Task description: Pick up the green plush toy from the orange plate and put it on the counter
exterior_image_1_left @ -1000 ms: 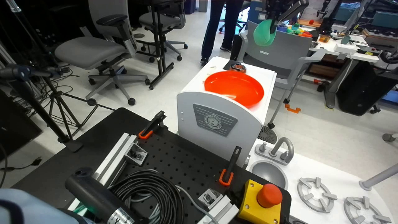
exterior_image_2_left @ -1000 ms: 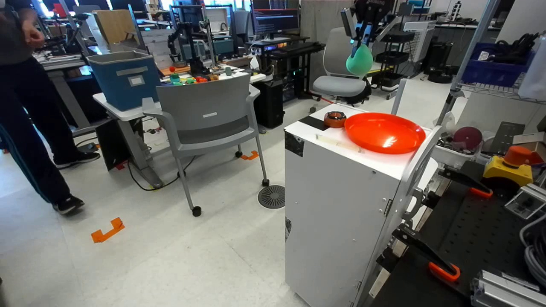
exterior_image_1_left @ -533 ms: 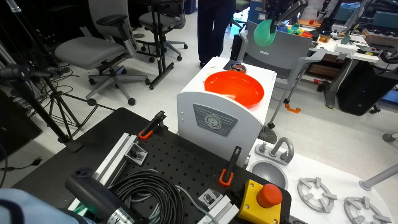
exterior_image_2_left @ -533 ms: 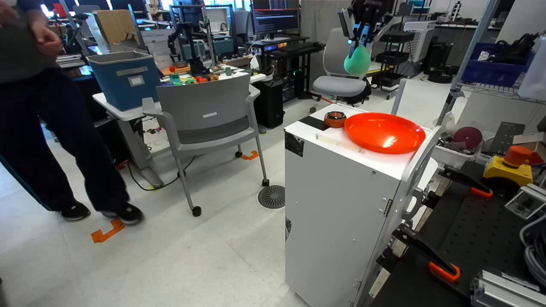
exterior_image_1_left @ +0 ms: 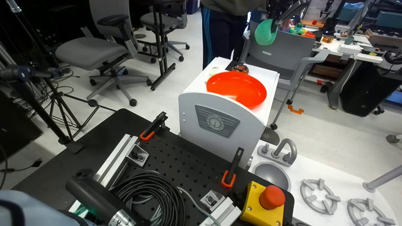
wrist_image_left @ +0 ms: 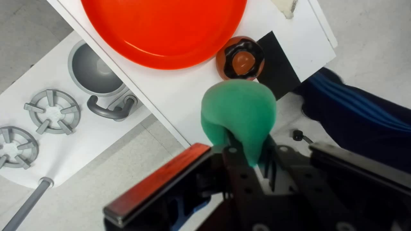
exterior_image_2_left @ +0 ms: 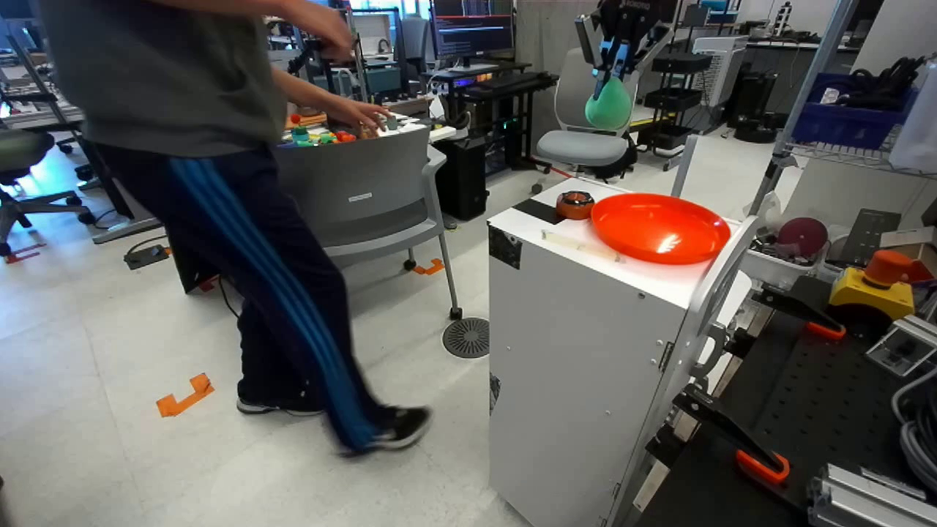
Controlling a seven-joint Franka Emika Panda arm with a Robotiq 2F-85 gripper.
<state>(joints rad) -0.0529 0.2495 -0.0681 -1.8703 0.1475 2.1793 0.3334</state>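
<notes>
Black perforated bench (exterior_image_1_left: 176, 157) nearest; coil of black cable (exterior_image_1_left: 166, 185) on it, yellow box (exterior_image_1_left: 253, 208) with round red button (exterior_image_1_left: 272, 197) at right. Next, white cabinet (exterior_image_2_left: 578, 351), bright orange round plate (exterior_image_1_left: 237, 88) with raised rim on top. Brown doughnut-shaped piece (exterior_image_1_left: 240, 68) just beside the plate's far edge. Farther, up in the air, well apart from the plate: smooth teal-green plush toy (exterior_image_2_left: 607, 108), narrow top grasped by black two-fingered gripper (wrist_image_left: 248, 138), clenched on it. Behind, grey chair (exterior_image_1_left: 279, 59) on right, person (exterior_image_1_left: 223, 34) in dark striped trousers left of it.

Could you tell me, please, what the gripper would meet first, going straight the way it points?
Probably the brown dark-ringed object or the white cabinet top beside it; depth is unclear. The held green plush toy would likely touch first.
</notes>
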